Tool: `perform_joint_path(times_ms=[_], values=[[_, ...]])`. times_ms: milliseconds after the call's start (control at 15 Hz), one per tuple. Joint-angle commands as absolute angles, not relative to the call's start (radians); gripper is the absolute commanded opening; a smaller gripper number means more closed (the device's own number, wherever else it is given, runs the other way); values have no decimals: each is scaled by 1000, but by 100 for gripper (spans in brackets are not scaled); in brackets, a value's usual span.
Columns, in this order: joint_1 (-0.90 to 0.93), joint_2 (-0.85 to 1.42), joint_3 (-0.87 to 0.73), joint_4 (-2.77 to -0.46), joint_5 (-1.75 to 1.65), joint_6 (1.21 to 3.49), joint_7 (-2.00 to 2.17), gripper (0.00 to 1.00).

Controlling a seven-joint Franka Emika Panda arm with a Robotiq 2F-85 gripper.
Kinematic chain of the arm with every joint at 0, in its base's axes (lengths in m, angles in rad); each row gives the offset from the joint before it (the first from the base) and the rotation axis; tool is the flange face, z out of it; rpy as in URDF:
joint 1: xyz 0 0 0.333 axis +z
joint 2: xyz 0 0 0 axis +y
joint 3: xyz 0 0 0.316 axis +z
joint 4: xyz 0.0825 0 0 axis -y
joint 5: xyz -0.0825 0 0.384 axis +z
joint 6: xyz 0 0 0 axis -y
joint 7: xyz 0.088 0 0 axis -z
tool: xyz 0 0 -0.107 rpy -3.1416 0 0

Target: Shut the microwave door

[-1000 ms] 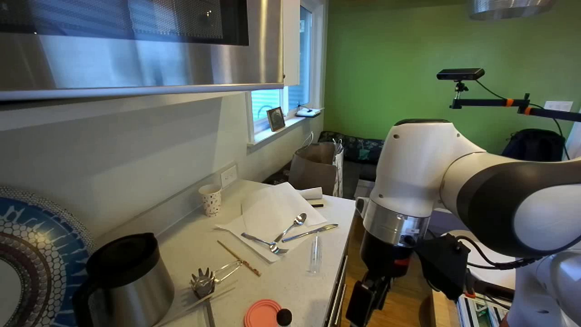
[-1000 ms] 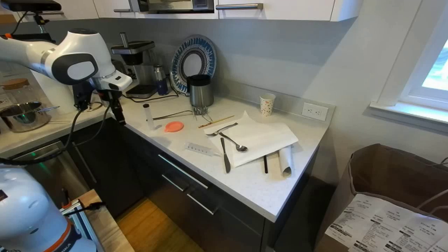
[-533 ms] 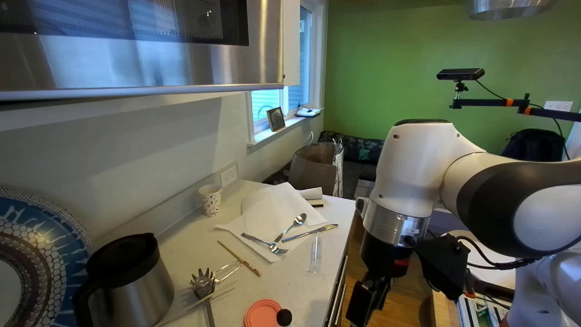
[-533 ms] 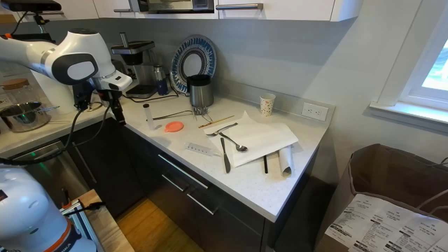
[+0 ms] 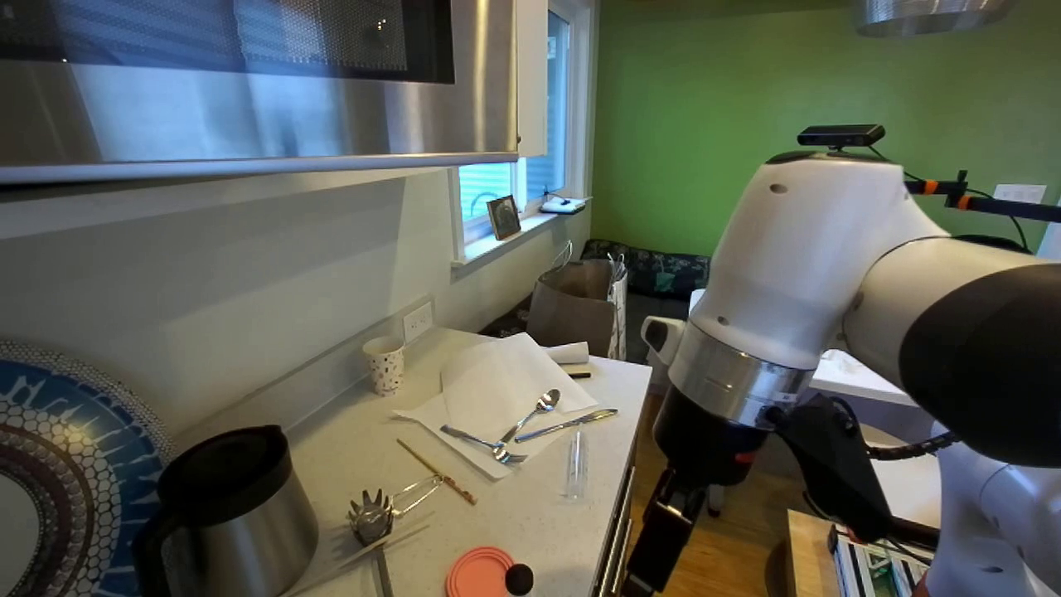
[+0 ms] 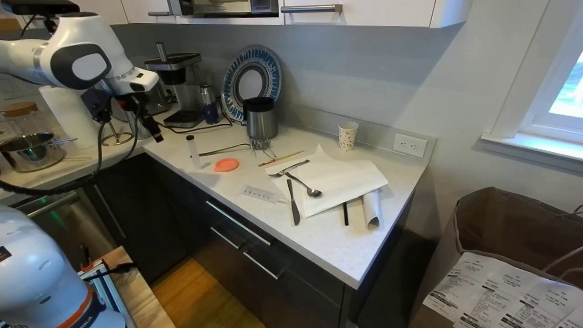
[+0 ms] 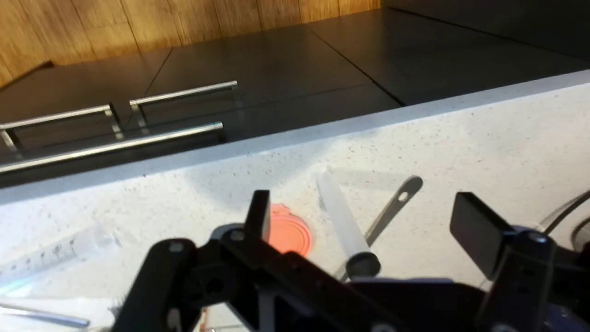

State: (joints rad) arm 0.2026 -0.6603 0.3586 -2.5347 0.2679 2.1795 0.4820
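Claw (image 7: 362, 216) spread wide and pinching nothing, the arm (image 5: 816, 257) hangs near the front edge of the tabletop (image 7: 507, 138). In the wrist view a black-capped tube (image 7: 341, 212) shows through the gap, but it is on the tabletop below, near a coral lid (image 7: 291, 230), and I judge it no part of the job.

Within the last half second the arm has risen and tilted: in both exterior views it sits higher, and in an exterior view the claw, which overlapped the dark cabinet front (image 6: 291, 296), now shows against the tabletop. Nothing on the tabletop has shifted, nor has the microwave door (image 5: 257, 99). To me this reads as the start of the reach; the claw is well below the door, so more height is called for before any push.

The door, brushed steel around dark glass, looms at the upper left of an exterior view, running past the top and left borders; how it is hung cannot be made out. Of the microwave (image 6: 227, 7) only a low strip shows at the top border of an exterior view. A dark upright piece (image 6: 186, 7) at its side may be the door swung out; I take it as open, without certainty. The wrist view shows neither.
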Motion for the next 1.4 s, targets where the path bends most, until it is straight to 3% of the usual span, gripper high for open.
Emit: perform_joint_path(times_ms=[0, 667, 1067, 1333], values=[[222, -696, 399, -2474, 183, 2161, 444, 100], [186, -772, 494, -2273, -126, 2239, 366, 100], [151, -830, 502, -2254, -256, 2420, 329, 100], [156, -820, 499, -2242, -223, 2406, 324, 100]])
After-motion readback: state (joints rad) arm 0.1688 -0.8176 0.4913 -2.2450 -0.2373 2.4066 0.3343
